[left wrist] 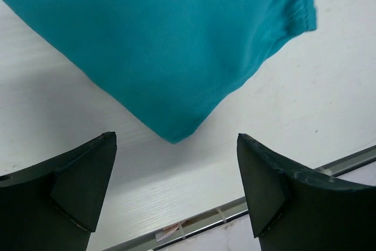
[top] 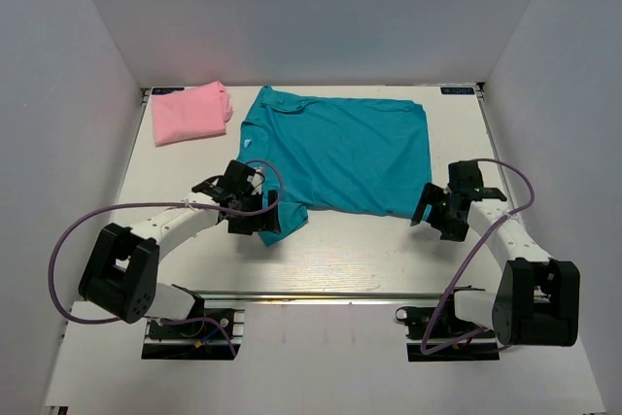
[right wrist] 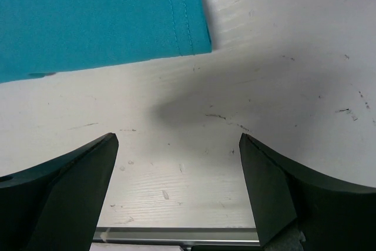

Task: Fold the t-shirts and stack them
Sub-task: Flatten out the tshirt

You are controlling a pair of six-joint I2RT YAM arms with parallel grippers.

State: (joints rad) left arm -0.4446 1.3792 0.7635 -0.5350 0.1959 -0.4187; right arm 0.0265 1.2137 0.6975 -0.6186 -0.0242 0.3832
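While its two fingers stand spread wide with nothing between them, the left tool hangs low over the bench. The pointed sleeve tip of the teal t-shirt lies squarely in the gap, and the cloth widens away ahead of it. The right tool is likewise spread and empty, but it has only bare bench between its fingers. The nearest hem corner sits ahead of it and slightly off to one side, apart from the fingertips.

Seen from above, the shirt lies flat with its long axis running across the bench: collar and sleeves toward the left arm, hem toward the right arm. Each near corner therefore belongs to the arm on its own side. The left tool looks aligned to close on the sleeve, whereas the right tool would probably need to reach forward first.

Beyond the shirt, a folded pink t-shirt rests at the far left, well apart from both tools.
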